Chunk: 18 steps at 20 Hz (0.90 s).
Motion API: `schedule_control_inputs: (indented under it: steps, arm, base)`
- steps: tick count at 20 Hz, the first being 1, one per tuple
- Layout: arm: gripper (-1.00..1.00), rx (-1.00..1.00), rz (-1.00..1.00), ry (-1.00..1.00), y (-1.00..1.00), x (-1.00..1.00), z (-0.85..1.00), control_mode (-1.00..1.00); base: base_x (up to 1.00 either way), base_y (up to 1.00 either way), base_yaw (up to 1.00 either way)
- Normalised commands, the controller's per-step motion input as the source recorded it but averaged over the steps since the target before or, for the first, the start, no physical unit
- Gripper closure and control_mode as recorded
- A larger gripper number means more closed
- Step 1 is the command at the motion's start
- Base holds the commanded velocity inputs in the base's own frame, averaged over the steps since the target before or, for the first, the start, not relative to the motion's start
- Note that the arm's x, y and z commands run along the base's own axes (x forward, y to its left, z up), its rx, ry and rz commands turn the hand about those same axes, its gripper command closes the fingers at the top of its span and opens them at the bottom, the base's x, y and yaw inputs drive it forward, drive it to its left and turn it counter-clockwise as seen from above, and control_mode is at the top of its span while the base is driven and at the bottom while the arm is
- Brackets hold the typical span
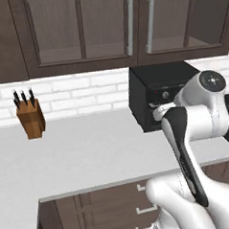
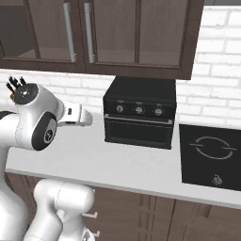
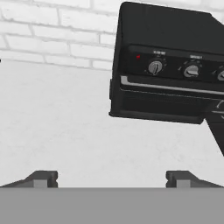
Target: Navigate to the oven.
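Am facing countertop box oven (image 2: 139, 113), not wall oven; gripper (image 3: 111, 178) hanging spread, empty; base needing drive elsewhere, searching

Pale bench (image 2: 117, 169) carries black box oven (image 2: 139, 118); knife block (image 1: 31, 119) well left, cooktop (image 2: 210, 156) just right.

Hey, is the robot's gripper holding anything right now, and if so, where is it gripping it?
Nothing is held. In the hand view the gripper is open, its fingertips wide apart over bare white counter, with the small black countertop oven beyond them.
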Motion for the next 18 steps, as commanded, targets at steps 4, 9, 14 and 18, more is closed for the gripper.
schedule_control_inputs:
  steps: [4, 9, 14, 18]
  arm:
    - [-1.00, -0.02, -0.01, -0.30, 0.00, 0.00, -0.26, -1.00]
    - [-1.00, -0.01, 0.00, -0.07, -0.01, 0.00, -0.04, 1.00]
    - [-1.00, 0.00, 0.00, 0.00, 0.00, 0.00, 0.00, 1.00]
    - [-1.00, 0.00, 0.00, 0.00, 0.00, 0.00, 0.00, 1.00]
  base:
    - [0.00, 0.00, 0.00]
    - [-0.01, -0.34, 0.00]
    - [-0.34, -0.54, 0.00]
    - [-0.87, -0.52, 0.01]
